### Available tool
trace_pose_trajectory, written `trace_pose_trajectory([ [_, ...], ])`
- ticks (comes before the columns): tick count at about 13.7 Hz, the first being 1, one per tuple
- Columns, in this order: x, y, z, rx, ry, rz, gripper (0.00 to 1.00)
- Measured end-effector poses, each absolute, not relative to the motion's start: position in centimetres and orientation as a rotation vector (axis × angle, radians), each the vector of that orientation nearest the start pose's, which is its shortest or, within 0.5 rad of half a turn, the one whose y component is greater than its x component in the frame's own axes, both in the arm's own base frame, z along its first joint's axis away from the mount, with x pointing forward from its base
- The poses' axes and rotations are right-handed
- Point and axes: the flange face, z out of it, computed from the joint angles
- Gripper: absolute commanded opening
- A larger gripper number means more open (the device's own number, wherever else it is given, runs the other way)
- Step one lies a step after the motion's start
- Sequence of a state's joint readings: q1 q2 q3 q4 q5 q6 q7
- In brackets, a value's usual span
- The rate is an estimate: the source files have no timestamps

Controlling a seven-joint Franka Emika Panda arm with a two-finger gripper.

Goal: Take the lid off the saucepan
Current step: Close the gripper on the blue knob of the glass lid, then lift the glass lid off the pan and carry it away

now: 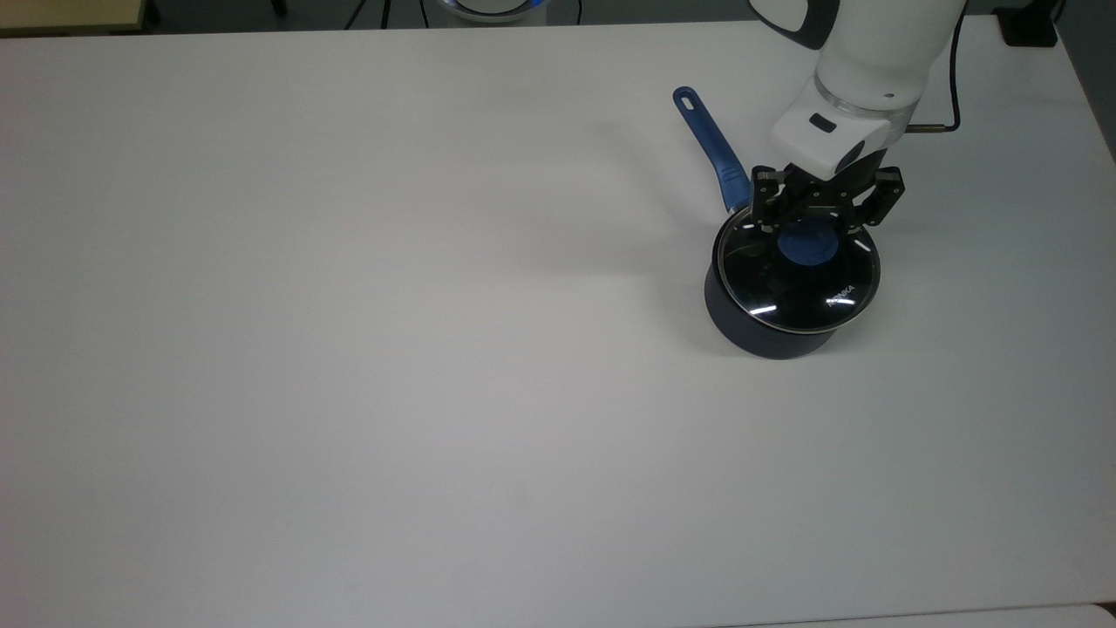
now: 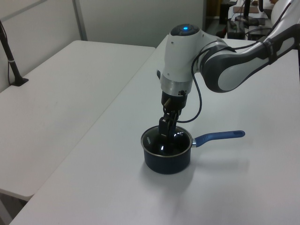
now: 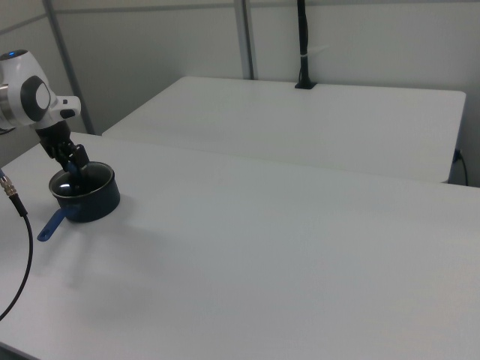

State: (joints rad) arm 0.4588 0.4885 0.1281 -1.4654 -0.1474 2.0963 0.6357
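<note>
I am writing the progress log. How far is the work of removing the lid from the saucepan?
Done: the gripper is down at the blue knob, fingers either side. In hand: gripping it; whether they press it, I cannot tell. Left: the lid sits flat on the saucepan; lifting it off.

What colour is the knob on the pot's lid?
The knob is blue, seen best in the top view.
</note>
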Motion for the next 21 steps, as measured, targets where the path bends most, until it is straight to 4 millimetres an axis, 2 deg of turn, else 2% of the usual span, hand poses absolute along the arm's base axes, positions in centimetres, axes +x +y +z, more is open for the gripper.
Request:
trace_pose_trajectory([
  [4, 59.8, 36.9, 43.6, -3.12, 0.011, -0.246, 0.6],
  [5, 59.6, 36.5, 44.8, -3.124, 0.011, -0.248, 0.6],
  [8, 59.4, 34.1, 47.1, -3.161, -0.027, -0.209, 0.6],
  [10, 60.0, 29.6, 48.8, -3.191, -0.057, -0.179, 0.6],
  [11, 60.3, 25.9, 49.4, -3.206, -0.068, -0.164, 0.6],
  [13, 60.6, 20.6, 49.4, -3.22, -0.084, -0.125, 0.6],
  [15, 60.7, 12.4, 47.7, -3.24, -0.123, -0.029, 0.6],
  [18, 60.1, 3.9, 45.1, -3.243, -0.167, 0.067, 0.6],
  [21, 58.3, -6.0, 42.2, -3.22, -0.222, 0.174, 0.6],
])
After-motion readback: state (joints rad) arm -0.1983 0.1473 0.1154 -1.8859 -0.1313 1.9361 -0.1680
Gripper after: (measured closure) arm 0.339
